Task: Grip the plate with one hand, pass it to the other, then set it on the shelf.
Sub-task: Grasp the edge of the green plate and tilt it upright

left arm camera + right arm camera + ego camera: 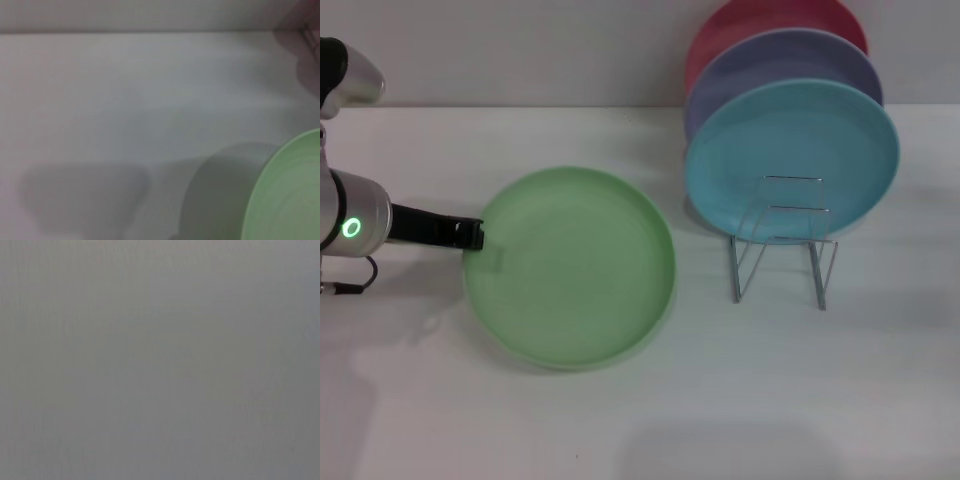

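Light green plate (570,265) rests on the white table (820,400), its left rim clenched in my left gripper (472,236). Right of it, the wire rack (782,245) props teal-blue (790,150), lavender (780,60) and red (770,18) plates.

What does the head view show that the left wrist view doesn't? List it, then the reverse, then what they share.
Only the head view shows the left gripper at the green plate's left rim, seemingly clamped on it, the whole plate, and the wire rack holding a blue plate, a purple plate and a red plate. Only the left wrist view shows the plate's shadow on the table close up. Both show the green plate and the white table. The right gripper appears in neither.
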